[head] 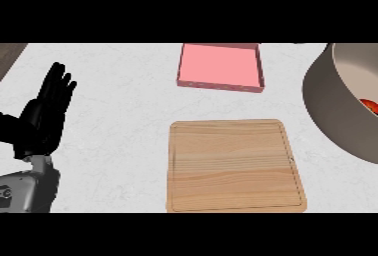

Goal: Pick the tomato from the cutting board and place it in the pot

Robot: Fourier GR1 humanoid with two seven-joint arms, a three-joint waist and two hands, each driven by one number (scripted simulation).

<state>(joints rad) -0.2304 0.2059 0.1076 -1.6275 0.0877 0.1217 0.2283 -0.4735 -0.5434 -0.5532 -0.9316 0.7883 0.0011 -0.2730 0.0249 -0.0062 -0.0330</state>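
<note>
The left hand (46,117) rests at the left side of the counter (118,130), fingers straight and up, holding nothing. The right hand does not show. The wooden cutting board (235,165) lies bare in the middle. Far across from the hand, the tomato (370,106) sits inside the big pot (332,107) at the right edge. A pink tray (220,67) lies behind the board.

White marbled counter (118,150) under even light, dark brown strip (10,55) at upper-left corner
</note>
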